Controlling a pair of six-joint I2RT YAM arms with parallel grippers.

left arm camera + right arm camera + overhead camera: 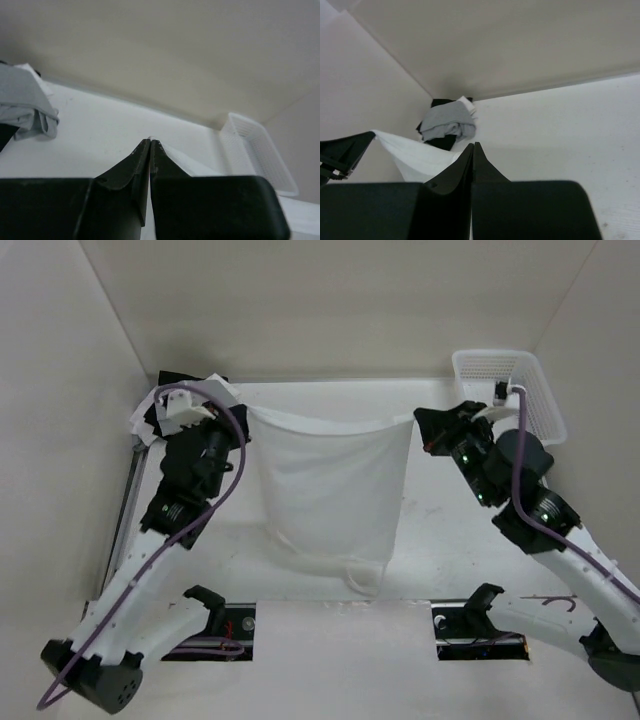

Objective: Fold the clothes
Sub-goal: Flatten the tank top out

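Observation:
The clothes [330, 490], one thin white garment, hang spread between my two grippers above the table. Its top edge sags slightly and its looped straps [365, 577] dangle at the bottom, near the table. My left gripper [246, 411] is shut on the top left corner, and my right gripper [414, 421] is shut on the top right corner. In the left wrist view the left gripper [150, 141] pinches a sliver of white cloth [197, 167] that runs off to the right. In the right wrist view the right gripper [473, 145] holds the clothes [415, 155], which stretch left to the other gripper [345, 150].
A heap of grey, black and white clothes [172, 377] lies in the back left corner behind the left arm, also in the wrist views [25, 105] [447, 125]. A white mesh basket [540, 400] [255, 150] stands at the back right. Walls enclose the table.

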